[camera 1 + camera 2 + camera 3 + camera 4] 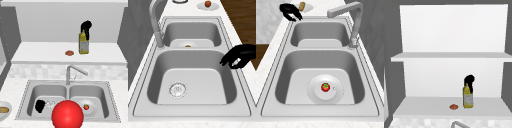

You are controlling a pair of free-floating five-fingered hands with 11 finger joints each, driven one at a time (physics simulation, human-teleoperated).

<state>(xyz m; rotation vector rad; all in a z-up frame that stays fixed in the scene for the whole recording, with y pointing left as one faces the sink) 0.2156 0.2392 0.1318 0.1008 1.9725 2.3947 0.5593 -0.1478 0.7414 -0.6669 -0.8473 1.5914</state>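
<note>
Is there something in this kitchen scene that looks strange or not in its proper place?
Yes. A large red ball hangs in front of the front camera, odd for a kitchen. A strawberry lies on a plate inside the right basin. The right hand is at the top of a yellow bottle on the shelf.

I see the yellow labelled bottle standing upright on the lower white shelf, just right of a small reddish-brown round piece, with my right hand at its top.
</note>
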